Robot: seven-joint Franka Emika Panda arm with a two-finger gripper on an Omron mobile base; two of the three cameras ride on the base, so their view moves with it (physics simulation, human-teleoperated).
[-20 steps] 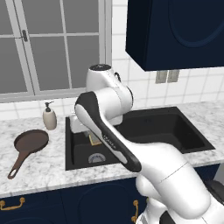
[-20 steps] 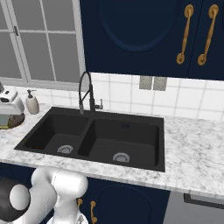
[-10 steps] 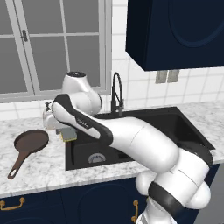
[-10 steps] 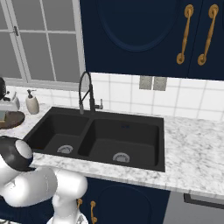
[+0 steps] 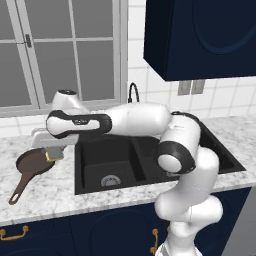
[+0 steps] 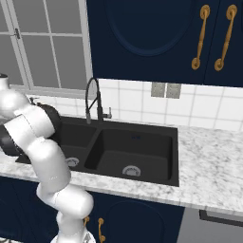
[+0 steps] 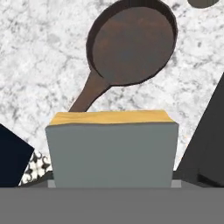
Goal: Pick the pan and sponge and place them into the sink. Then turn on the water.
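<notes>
Marble counter (image 7: 39, 65) spreads below the gripper (image 5: 54, 153), whose jaws are clamped on the sponge (image 7: 111, 146), a light, squashy block (its yellow edge faces away) that wants only gentle pressure across its sides. Just beyond it lies the pan (image 7: 131, 43), probably stiff and heavier; its long handle looks the best hold. Beside the hand waits the sink (image 5: 107, 155).

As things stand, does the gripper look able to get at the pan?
Probably not yet: the gripper hangs beside the pan, nothing between, but the sponge sits between its jaws, so it would likely need to drop that first.
</notes>
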